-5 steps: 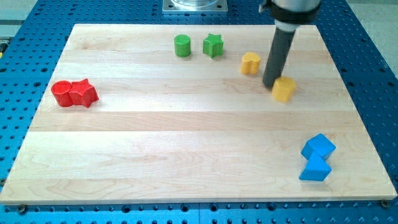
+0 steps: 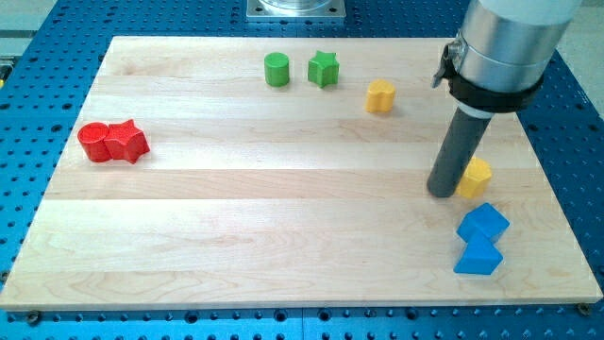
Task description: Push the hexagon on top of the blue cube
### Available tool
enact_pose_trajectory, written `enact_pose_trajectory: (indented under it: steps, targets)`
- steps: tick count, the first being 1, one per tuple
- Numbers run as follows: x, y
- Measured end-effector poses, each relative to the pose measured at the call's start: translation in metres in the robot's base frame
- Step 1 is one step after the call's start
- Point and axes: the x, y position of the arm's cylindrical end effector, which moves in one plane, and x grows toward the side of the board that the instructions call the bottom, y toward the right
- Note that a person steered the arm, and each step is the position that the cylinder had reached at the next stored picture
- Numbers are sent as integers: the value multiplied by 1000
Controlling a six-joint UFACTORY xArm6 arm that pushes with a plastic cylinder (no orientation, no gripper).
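A yellow hexagon [image 2: 476, 177] lies on the wooden board at the view's right, just above the blue cube [image 2: 483, 223]. My tip [image 2: 441, 192] stands right against the hexagon's left side, up and to the left of the blue cube. A blue triangular block [image 2: 478, 257] sits directly below the cube, touching it. The rod partly hides the hexagon's left edge.
A second yellow block [image 2: 380, 96] lies at the upper middle right. A green cylinder [image 2: 276, 69] and a green star [image 2: 323, 69] sit near the top edge. A red cylinder [image 2: 94, 142] and a red star [image 2: 127, 142] touch at the left. The board's right edge [image 2: 557, 189] is close.
The tip has moved down and to the right, and the yellow hexagon has gone with it, from the upper right to just above the blue cube.
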Motion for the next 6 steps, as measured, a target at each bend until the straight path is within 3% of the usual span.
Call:
enact_pose_trajectory:
  steps: [2,4,6]
  targets:
    - [-61,11]
    - [10,20]
    - [-50,-19]
